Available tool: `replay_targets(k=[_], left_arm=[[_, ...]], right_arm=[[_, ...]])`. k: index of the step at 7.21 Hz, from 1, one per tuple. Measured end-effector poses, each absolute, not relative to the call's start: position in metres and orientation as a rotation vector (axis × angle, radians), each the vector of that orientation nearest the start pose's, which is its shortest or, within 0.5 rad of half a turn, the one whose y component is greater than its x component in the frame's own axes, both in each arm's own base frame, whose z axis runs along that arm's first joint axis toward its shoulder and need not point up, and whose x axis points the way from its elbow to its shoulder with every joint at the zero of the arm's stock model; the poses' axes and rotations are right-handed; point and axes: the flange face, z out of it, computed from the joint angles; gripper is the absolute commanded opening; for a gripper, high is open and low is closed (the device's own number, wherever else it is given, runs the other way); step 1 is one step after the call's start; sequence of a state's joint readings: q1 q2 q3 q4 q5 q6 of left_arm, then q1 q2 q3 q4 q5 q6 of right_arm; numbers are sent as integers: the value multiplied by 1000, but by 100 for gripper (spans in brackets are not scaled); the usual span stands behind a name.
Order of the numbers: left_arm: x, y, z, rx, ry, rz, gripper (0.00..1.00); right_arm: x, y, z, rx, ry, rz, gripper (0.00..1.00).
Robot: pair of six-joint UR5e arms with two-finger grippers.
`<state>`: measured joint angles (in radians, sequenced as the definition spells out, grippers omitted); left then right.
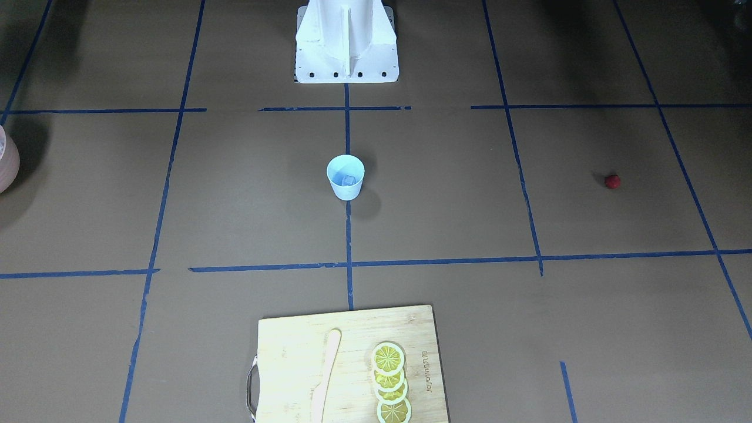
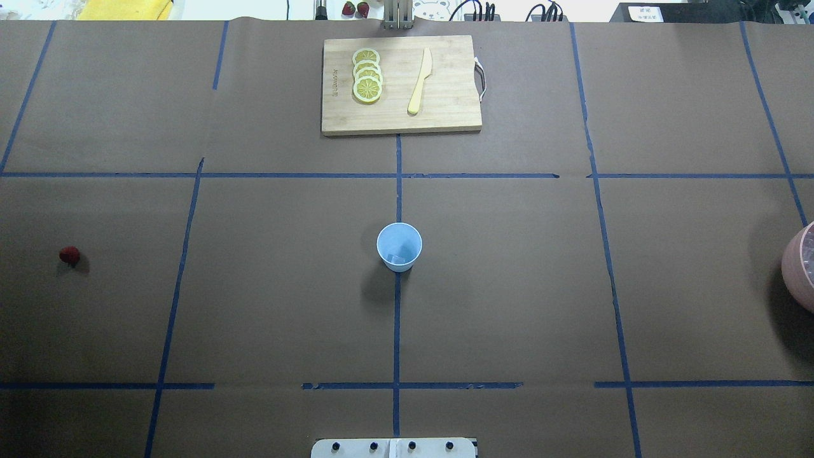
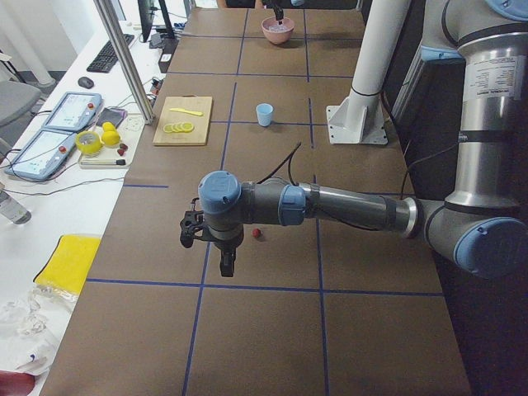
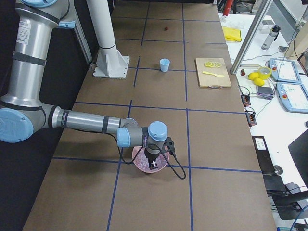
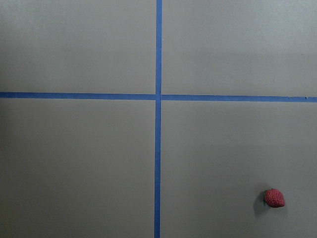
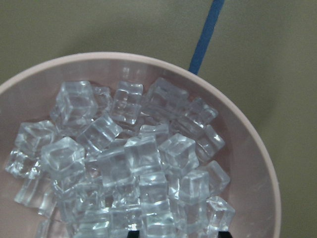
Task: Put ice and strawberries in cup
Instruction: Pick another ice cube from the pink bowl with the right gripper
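The pale blue cup (image 1: 345, 176) stands upright at the table's middle, and also shows in the overhead view (image 2: 399, 247). One ice cube (image 1: 349, 180) lies inside it. The strawberry (image 2: 69, 256) lies alone on the table far to the robot's left; it shows in the left wrist view (image 5: 274, 198) at the lower right. My left gripper (image 3: 227, 266) hangs above the table close to the strawberry; I cannot tell whether it is open. My right gripper (image 6: 178, 234) hovers over a pink bowl of ice cubes (image 6: 124, 163), its tips apart at the frame's bottom edge and empty.
The pink bowl (image 2: 798, 267) sits at the table's far right edge. A wooden cutting board (image 2: 445, 117) with lemon slices (image 2: 367, 75) and a wooden knife (image 2: 420, 81) lies at the far side. The robot's white base (image 1: 346, 41) stands behind the cup.
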<state>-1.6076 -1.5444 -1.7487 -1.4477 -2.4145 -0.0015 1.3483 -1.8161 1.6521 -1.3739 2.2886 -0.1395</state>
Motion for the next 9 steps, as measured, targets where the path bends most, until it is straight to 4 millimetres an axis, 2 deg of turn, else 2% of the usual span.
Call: replay_targets(k=[4, 5, 7, 9], left_arm=[[-76, -475, 590, 43, 843, -23, 100], [-76, -475, 590, 43, 843, -23, 100], [-76, -475, 589, 43, 843, -24, 100], [-76, -475, 589, 42, 845, -24, 100]], right_arm=[[-23, -391, 711, -3, -723, -368, 61], [-24, -391, 711, -4, -724, -371, 53], [-25, -392, 709, 6, -724, -377, 3], [-26, -393, 707, 17, -723, -382, 0]])
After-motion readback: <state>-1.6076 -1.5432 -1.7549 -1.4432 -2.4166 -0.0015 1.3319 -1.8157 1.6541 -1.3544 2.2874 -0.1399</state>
